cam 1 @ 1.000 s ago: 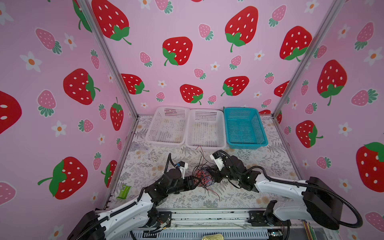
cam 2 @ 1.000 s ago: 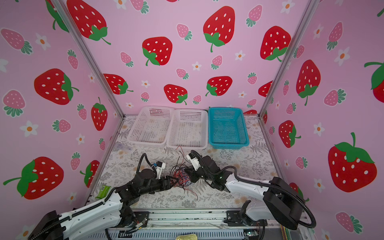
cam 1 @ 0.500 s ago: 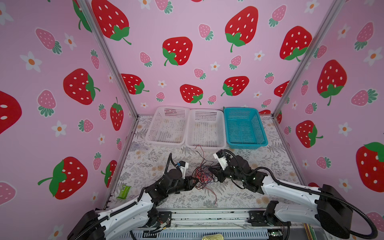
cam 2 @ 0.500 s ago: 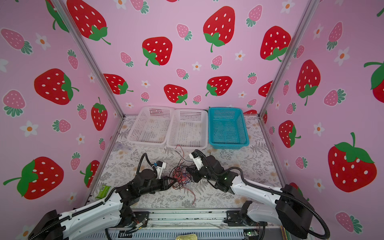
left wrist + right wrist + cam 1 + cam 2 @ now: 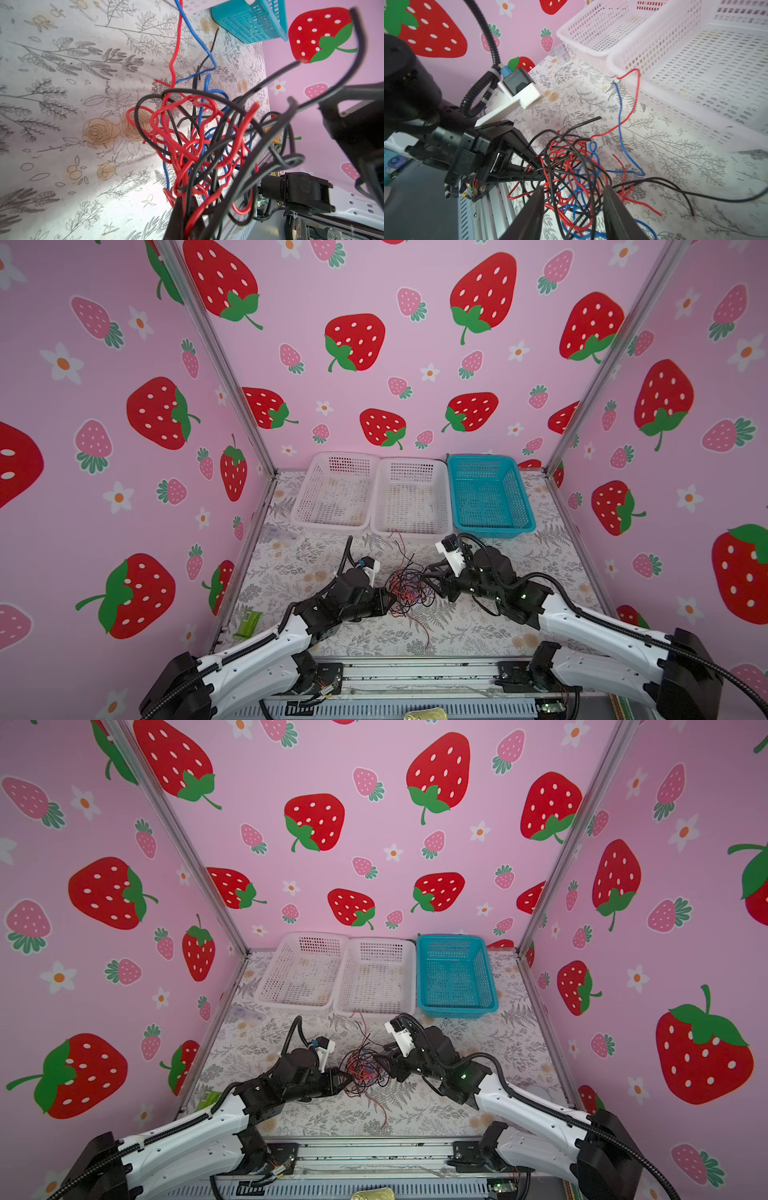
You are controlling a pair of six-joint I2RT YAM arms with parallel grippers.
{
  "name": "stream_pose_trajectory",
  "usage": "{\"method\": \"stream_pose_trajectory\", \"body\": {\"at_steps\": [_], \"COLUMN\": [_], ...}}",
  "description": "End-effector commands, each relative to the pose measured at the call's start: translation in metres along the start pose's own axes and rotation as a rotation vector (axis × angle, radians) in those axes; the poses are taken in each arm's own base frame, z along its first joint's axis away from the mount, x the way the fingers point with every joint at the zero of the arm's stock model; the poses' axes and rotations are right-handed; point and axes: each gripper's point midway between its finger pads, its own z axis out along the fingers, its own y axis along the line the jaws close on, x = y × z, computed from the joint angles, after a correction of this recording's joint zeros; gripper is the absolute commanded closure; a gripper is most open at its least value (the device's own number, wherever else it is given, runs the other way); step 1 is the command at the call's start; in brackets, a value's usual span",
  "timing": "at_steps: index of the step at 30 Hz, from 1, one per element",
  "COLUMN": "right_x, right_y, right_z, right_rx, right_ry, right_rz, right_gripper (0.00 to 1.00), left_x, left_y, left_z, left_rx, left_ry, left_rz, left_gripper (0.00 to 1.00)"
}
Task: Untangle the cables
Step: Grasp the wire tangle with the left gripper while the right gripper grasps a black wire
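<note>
A light, springy tangle of cables [image 5: 409,591] is lying in the middle of the table [image 5: 478,626], just short of the white baskets [image 5: 411,461]. The left claw [image 5: 388,600] is clenching the tangle's flank, while the right claw [image 5: 574,188] is gaping around loose loops. Stray ends are probably offering the best handholds, with bare tabletop on both sides.

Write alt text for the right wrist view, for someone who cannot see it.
The right tool, jaws apart, straddles a tangle of thin red, black and blue cables on a floral table cover. Opposite, the left tool is shut on the tangle's edge, and two white baskets stand behind.
</note>
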Motion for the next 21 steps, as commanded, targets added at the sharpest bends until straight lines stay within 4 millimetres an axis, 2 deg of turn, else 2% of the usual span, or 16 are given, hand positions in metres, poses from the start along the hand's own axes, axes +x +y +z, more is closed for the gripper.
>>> {"method": "stream_pose_trajectory", "body": {"at_steps": [1,6,10,14,21], "right_x": [0.0,0.011,0.015,0.014,-0.003], "right_y": [0.017,-0.002,-0.022,-0.031,-0.044], "right_z": [0.012,0.029,0.03,0.027,-0.001], "right_rx": [-0.057,0.057,0.163,0.215,0.279], "right_ry": [0.02,0.06,0.063,0.057,-0.023], "right_rz": [-0.038,-0.048,-0.045,-0.04,-0.017], "right_gripper": [0.55,0.62,0.74,0.98,1.0], "left_x": [-0.008,-0.006,-0.005,0.0,0.003], "left_y": [-0.017,-0.018,-0.015,-0.008,0.003], "left_z": [-0.003,-0.002,-0.006,-0.007,-0.007], "left_rx": [0.026,0.019,0.002,-0.021,-0.05], "left_ry": [0.007,0.038,0.033,0.048,0.062], "left_rz": [0.042,0.059,0.072,0.076,0.073], "left_gripper": [1.0,1.0,1.0,1.0,1.0]}}
